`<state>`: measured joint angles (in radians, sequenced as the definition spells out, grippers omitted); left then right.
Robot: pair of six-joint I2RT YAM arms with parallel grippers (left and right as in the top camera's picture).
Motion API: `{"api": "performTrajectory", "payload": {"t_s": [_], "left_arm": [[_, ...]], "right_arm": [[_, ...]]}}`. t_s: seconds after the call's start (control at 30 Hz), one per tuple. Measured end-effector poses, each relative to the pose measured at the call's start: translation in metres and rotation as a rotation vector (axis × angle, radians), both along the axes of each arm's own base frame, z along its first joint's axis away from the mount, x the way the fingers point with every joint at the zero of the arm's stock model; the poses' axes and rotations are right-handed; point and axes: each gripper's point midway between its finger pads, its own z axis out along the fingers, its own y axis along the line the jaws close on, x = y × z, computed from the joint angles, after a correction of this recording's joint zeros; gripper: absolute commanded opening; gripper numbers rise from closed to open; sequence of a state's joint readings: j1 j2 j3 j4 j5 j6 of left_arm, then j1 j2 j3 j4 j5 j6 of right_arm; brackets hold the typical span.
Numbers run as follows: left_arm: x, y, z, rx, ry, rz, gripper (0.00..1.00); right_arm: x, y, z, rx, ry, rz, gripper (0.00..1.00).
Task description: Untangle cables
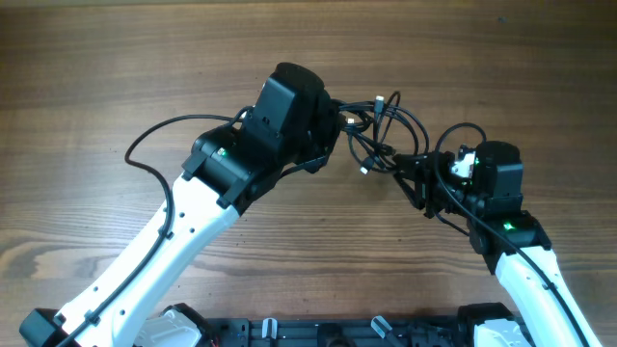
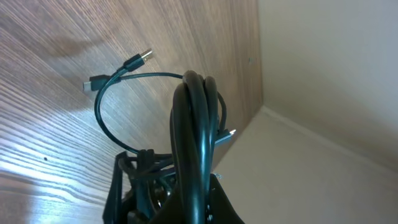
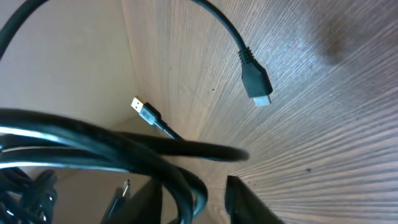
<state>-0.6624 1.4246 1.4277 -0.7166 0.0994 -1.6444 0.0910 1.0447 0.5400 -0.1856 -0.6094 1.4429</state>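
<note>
- Wood-grain desk (image 1: 96,77), brown, fills the overhead view.
- From the near left, the left arm (image 1: 174,241) reaches toward the middle. Its left fingers (image 2: 115,194) are closed on a thick bunch of the cables (image 1: 386,130), which stands up between them.
- The cables hang tangled in the air between the two arms, with loops spreading to the far side. A silvery USB plug (image 2: 144,56) hangs above the wood.
- A black plug (image 3: 256,84) with a silver tip dangles above the desk.
- The right fingers (image 3: 247,200) sit at the tangle's right edge. Strands cross in front of them, so I cannot tell whether they grip.
</note>
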Motion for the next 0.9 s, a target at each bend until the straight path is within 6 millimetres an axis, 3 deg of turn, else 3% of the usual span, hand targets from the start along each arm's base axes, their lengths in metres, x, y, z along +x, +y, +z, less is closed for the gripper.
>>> {"api": "performTrajectory", "payload": {"t_s": [0.2, 0.5, 0.7, 0.9], "left_arm": [[-0.001, -0.001, 0.000, -0.002, 0.002, -0.003, 0.06], [0.000, 0.001, -0.001, 0.004, 0.002, 0.004, 0.05], [0.001, 0.008, -0.005, 0.019, 0.022, 0.018, 0.04], [0.004, 0.017, -0.009, 0.026, 0.040, 0.037, 0.04]], "right_arm": [[0.000, 0.000, 0.000, 0.000, 0.001, 0.001, 0.04], [-0.003, 0.000, -0.004, -0.056, -0.035, 0.050, 0.04], [-0.013, -0.005, -0.019, -0.144, -0.025, 0.096, 0.04], [-0.010, -0.014, -0.024, -0.269, -0.102, 0.140, 0.05]]}}
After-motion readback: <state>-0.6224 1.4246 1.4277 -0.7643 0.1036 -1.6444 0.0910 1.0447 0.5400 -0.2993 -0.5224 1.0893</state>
